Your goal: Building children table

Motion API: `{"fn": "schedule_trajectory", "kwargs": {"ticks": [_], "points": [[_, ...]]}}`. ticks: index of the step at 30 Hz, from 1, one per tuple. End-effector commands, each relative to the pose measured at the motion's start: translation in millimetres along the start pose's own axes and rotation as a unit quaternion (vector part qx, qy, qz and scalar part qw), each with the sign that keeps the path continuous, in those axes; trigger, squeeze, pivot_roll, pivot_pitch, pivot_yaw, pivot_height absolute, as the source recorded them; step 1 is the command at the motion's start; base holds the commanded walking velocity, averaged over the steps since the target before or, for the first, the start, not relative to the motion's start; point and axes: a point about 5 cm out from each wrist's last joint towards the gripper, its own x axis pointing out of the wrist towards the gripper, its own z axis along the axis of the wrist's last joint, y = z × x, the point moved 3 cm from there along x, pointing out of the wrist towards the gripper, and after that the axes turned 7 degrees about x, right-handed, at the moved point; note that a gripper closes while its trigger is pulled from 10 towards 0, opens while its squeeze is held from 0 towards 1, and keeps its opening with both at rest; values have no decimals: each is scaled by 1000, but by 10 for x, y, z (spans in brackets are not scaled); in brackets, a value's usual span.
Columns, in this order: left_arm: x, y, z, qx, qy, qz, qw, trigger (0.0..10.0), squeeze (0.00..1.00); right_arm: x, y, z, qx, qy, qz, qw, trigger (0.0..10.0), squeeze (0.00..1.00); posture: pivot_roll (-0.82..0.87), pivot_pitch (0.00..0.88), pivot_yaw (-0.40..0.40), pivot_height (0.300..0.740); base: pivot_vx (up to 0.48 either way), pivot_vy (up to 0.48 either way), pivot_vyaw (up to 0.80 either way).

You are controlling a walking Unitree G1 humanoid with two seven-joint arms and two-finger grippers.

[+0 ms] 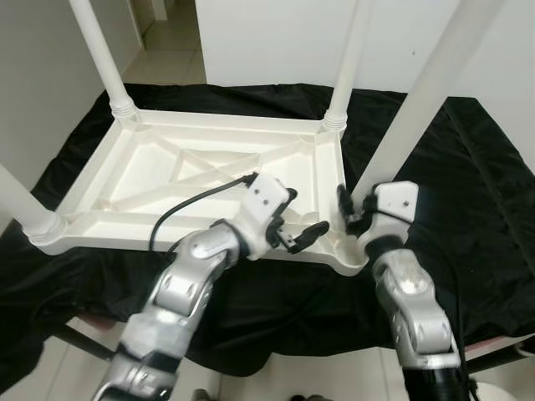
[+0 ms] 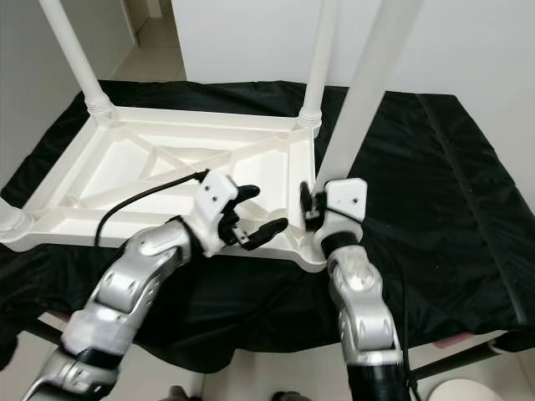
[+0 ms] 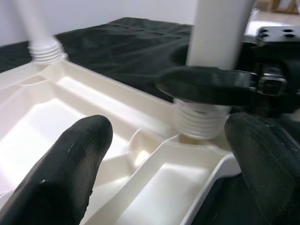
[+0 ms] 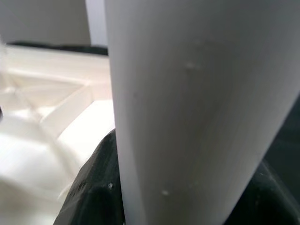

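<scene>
Inverted white plastic children's table top lies on black cloth. Right gripper is clamped on white round leg at its 4 o'clock corner socket; left gripper is spread beside it. Cross-threading is risked if the leg is tilted.

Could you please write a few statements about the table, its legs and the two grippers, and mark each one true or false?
1. The white tabletop lies upside down on a black cloth. True.
2. The right gripper is shut on the near right leg. True.
3. The left gripper also grips that leg. False: its jaws are open, over the tabletop's near edge beside the leg.
4. Only two legs stand in the tabletop. False: four do, including the far left leg, the far right leg and the near left leg.
5. The near right leg's threaded end sits at its corner socket. True.
</scene>
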Motion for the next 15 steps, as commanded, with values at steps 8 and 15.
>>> {"fn": "schedule_trajectory", "kwargs": {"ticks": [8, 15], "points": [[-126, -87, 31, -18, 10, -15, 1000, 10000, 0, -257, 89, -168, 3, 39, 15, 999, 10000, 0, -30, 69, -33, 740, 0, 0, 0], [-120, -70, 25, -18, 13, -10, 1000, 10000, 0, -320, -31, -282, 4, 60, -8, 998, 10000, 0, -37, 66, -31, 740, 0, 0, 0]]}}
